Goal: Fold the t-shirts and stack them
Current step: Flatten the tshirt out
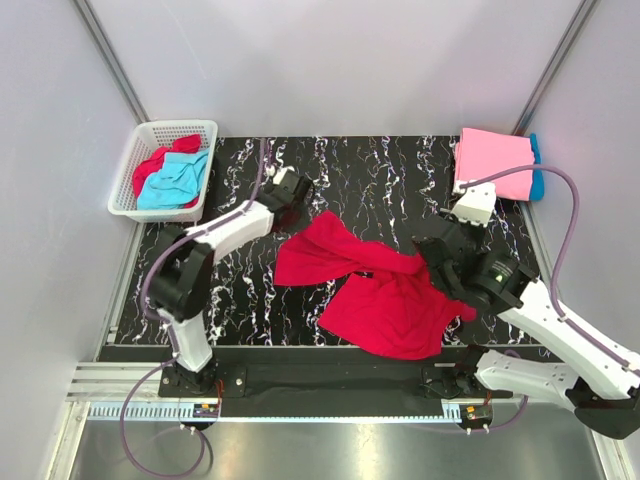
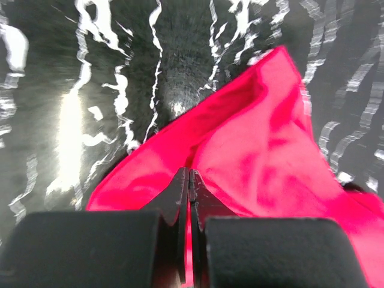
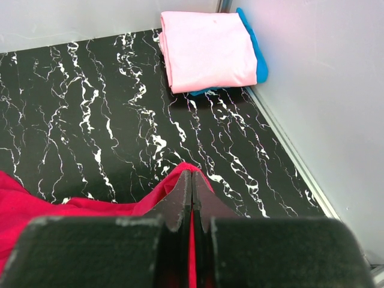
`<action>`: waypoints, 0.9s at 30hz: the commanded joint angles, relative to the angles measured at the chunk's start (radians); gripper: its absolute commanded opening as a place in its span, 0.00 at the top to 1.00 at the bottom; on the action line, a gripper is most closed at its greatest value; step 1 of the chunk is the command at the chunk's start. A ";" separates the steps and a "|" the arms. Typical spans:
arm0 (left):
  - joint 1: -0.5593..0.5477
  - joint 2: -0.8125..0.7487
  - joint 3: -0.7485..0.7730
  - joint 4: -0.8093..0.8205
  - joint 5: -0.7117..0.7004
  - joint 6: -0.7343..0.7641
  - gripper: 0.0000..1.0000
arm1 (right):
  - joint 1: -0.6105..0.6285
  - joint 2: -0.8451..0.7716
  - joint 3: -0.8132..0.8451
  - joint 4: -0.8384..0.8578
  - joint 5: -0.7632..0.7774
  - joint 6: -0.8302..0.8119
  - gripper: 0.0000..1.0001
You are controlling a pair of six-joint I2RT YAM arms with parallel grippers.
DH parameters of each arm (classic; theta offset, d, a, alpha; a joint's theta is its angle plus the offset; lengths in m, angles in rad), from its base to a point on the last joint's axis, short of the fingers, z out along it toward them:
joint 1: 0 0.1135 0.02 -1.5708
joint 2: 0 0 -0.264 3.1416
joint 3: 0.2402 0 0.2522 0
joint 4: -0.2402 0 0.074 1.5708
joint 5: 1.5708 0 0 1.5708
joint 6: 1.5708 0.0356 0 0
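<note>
A crimson red t-shirt (image 1: 385, 300) lies crumpled across the middle of the black marbled table. My left gripper (image 1: 303, 208) is shut on its far left corner; in the left wrist view the jaws (image 2: 189, 175) pinch red cloth (image 2: 264, 138) between them. At the right, my right gripper (image 1: 430, 262) is shut on the shirt's right edge, and a fold of red cloth (image 3: 153, 198) shows between its fingertips (image 3: 192, 175). A folded pink t-shirt (image 1: 493, 160) (image 3: 207, 51) lies on a folded turquoise blue one (image 1: 537, 178) (image 3: 257, 57) in the back right corner.
A white lattice basket (image 1: 180, 125) at the back left holds another red shirt (image 1: 158, 160) and a turquoise one (image 1: 176, 183). Grey walls close in the table on the left, back and right.
</note>
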 commanded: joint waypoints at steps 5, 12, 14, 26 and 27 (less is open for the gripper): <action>-0.006 -0.441 -0.023 -0.127 -0.129 0.081 1.00 | -0.008 -0.145 0.086 -0.213 -0.045 0.150 1.00; -0.006 -0.771 0.113 -0.326 -0.184 0.126 1.00 | -0.008 -0.260 0.232 -0.318 -0.157 0.091 1.00; -0.007 -0.809 0.163 -0.384 -0.196 0.140 1.00 | -0.008 -0.248 0.344 -0.321 -0.180 -0.001 1.00; -0.007 -0.972 0.459 -0.533 -0.315 0.225 1.00 | -0.008 -0.073 0.784 -0.152 -0.198 -0.412 1.00; -0.006 -0.966 0.476 -0.535 -0.324 0.238 1.00 | -0.007 -0.061 0.792 -0.125 -0.197 -0.440 1.00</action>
